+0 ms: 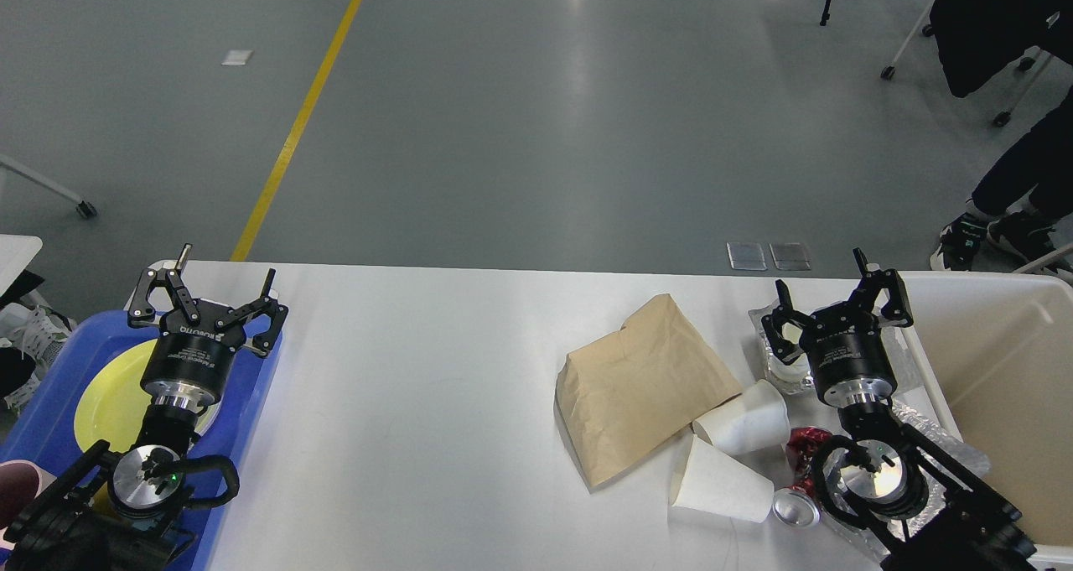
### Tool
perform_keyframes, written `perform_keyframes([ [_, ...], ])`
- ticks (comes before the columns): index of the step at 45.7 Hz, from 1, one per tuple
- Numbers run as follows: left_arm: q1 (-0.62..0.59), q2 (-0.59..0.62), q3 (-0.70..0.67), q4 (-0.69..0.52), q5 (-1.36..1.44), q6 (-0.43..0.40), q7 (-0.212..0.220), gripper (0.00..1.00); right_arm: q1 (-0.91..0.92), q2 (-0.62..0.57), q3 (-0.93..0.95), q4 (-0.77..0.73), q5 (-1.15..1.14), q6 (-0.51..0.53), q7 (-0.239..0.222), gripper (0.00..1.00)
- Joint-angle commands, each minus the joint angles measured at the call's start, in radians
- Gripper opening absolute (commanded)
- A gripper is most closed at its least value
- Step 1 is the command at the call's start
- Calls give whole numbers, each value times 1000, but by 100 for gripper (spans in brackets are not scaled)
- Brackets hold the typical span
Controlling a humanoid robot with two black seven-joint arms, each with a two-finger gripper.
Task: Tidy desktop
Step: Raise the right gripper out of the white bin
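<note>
The white desktop (419, 403) spans the view. On its right lie a crumpled brown paper bag (641, 386), two white paper cups on their sides (742, 420) (717, 483), a crushed red can (800, 479) and a clear plastic container (771, 345) partly hidden by my right arm. My right gripper (834, 290) is open and empty, above the clear container next to the bin. My left gripper (209, 290) is open and empty, over the far end of the blue tray.
A blue tray (251, 395) with a yellow plate (109, 399) sits at the desktop's left edge. An off-white bin (997, 370) stands at the right edge. A clear plastic bottle (939, 437) lies under my right arm. A person's legs (1014, 185) are at the far right.
</note>
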Motion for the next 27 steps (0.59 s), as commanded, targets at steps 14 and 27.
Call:
perform_keyframes([
  [14,-2,0,1,1,0,0,0,96,38,-18,3,9,3,21,-41,100],
  [27,-2,0,1,0,0,-1,-1,96,81,-32,3,6,3,22,-62,100],
])
